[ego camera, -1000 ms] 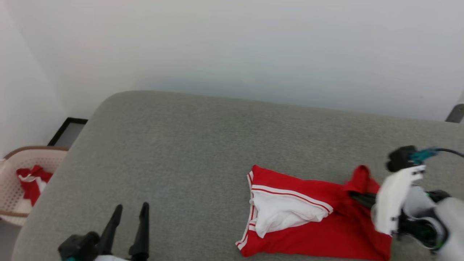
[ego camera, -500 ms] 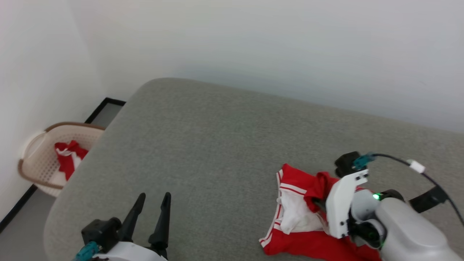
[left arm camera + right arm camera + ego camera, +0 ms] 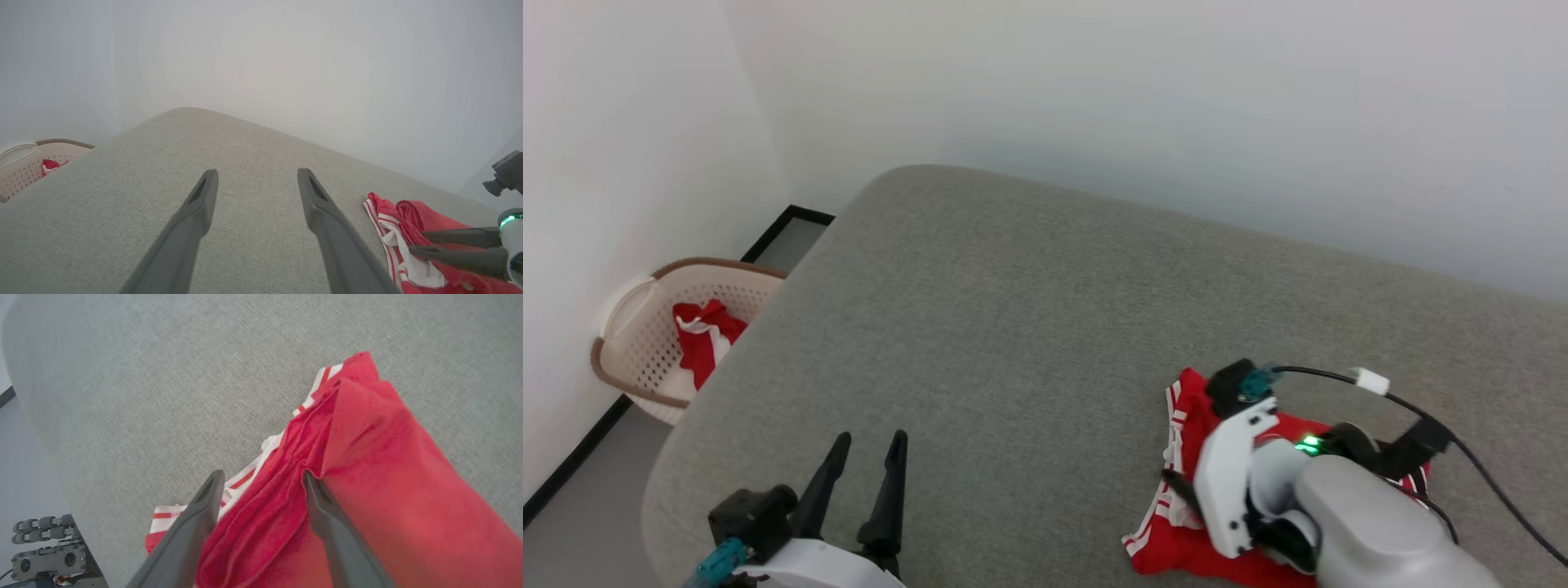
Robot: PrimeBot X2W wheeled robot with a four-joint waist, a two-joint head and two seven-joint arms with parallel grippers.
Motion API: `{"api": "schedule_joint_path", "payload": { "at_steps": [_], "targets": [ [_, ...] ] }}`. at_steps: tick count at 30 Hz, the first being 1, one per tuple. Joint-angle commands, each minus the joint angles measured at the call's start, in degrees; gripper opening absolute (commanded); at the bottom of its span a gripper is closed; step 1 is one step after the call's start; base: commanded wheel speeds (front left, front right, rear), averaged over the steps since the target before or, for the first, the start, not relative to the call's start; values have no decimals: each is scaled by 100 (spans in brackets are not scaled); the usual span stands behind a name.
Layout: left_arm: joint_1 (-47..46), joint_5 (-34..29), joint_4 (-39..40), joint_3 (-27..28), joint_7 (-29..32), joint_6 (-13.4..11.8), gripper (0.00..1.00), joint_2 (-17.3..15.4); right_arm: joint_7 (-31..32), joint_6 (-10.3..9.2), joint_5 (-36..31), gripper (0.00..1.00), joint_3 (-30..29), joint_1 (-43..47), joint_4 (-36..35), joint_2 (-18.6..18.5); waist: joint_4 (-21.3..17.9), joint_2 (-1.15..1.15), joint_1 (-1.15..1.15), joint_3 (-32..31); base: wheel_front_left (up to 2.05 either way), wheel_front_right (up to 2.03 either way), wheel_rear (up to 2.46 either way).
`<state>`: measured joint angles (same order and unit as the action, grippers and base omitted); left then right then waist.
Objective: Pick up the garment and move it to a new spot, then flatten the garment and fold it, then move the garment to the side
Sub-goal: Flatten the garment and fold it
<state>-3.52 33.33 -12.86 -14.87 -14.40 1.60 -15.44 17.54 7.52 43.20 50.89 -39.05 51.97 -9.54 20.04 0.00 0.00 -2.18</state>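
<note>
Down at the near right part of the grey fabric-covered worktop lies the red jersey T-shirt with white sleeves and red-and-white striped edges. It is folded over into a rough, fairly flat rectangle, with folds and bumps in it. The white and striped part peeks out on the side that faces the left arm.

The right gripper is right on top of the T-shirt. Its two long dark fingers are spread apart. A thick red fold of the T-shirt sits between them, but they do not squeeze it. A green light glows on that arm's wrist.

The left gripper hangs over the bare grey worktop, well apart from the T-shirt. Its fingers are spread wide with nothing in them.

Off past the left side of the worktop, by the white wall, a pale plastic basket with a brown rim stands on the floor. A small red-and-white cloth bundle lies inside it.
</note>
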Motion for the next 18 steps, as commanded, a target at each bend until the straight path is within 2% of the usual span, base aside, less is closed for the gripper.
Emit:
{"api": "schedule_joint_path", "payload": {
  "at_steps": [1,9,15,18],
  "targets": [
    [-25,19,-19,14,-28,34,100,-9,-49,-6,86,100,100,-63,-39,81,-56,0,0,-11,0,0,0],
    [54,-21,-22,147,-59,21,100,-43,-274,-6,441,100,680,-214,-634,149,-462,0,0,-64,0,0,0],
    [213,-69,48,289,-70,-11,100,-83,-566,-6,629,100,950,-284,-1156,-51,-931,0,0,-169,0,0,0],
    [319,-84,114,383,-77,-35,100,-108,-735,-6,685,100,995,-230,-1368,-286,-1166,0,0,-239,0,0,0]
  ]
}}
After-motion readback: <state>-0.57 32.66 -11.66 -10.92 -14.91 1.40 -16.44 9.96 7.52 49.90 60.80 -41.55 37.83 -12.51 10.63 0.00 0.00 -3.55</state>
